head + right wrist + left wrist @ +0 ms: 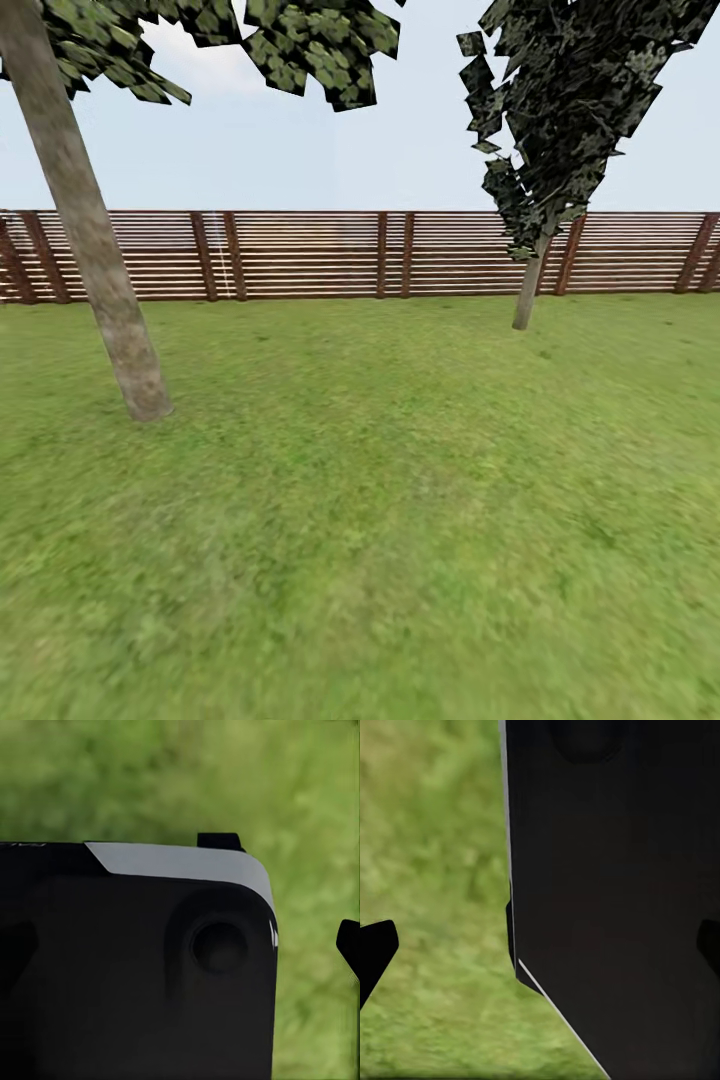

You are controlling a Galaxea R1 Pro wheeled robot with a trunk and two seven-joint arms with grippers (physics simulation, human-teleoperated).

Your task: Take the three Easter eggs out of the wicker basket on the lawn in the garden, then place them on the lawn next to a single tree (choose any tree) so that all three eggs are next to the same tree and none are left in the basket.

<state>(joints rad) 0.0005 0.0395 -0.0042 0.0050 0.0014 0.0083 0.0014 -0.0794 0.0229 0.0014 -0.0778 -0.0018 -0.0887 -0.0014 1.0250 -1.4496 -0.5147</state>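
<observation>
Lawn with tree, fence behind

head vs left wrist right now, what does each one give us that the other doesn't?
Head: two trees, a near pale trunk and a farther thin one, the slatted fence, sky, a wide stretch of lawn.
Left wrist: a large black robot body panel close up, and two dark fingertips at the frame edges.
Both: green grass, with no eggs or basket visible.
</observation>
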